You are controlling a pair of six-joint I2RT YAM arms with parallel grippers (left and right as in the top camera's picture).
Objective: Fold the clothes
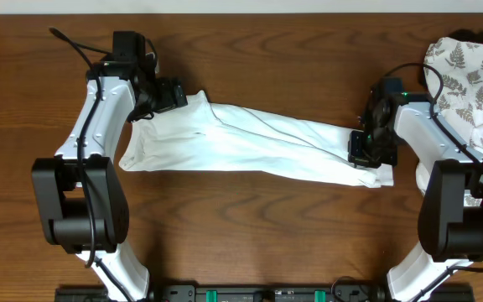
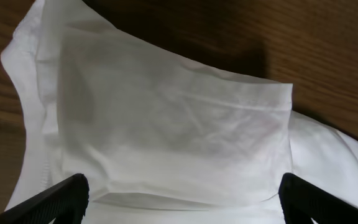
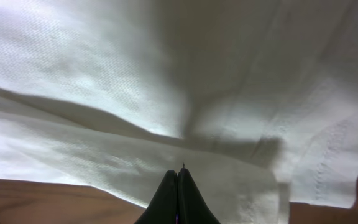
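The white T-shirt (image 1: 250, 143) lay in a long, crumpled band across the middle of the wooden table (image 1: 241, 243). Its long axis ran from about 9 o'clock to 3 o'clock, sagging slightly toward 4 o'clock at the narrower end. The wider end pointed to 9 o'clock. No chest print showed in any view.

The left gripper (image 1: 172, 94) hovered at the shirt's 10 o'clock corner. In the left wrist view its fingertips (image 2: 67, 198) stood far apart, with a folded flap of white cloth spread between them and nothing gripped.

The right gripper (image 1: 367, 151) sat on the shirt's 3 o'clock end. In the right wrist view its fingers (image 3: 166, 199) were pressed together above the fabric; whether any cloth was pinched could not be told.

A white cloth with grey fern print (image 1: 470, 75) lay bunched at 2 o'clock, apart from the shirt.
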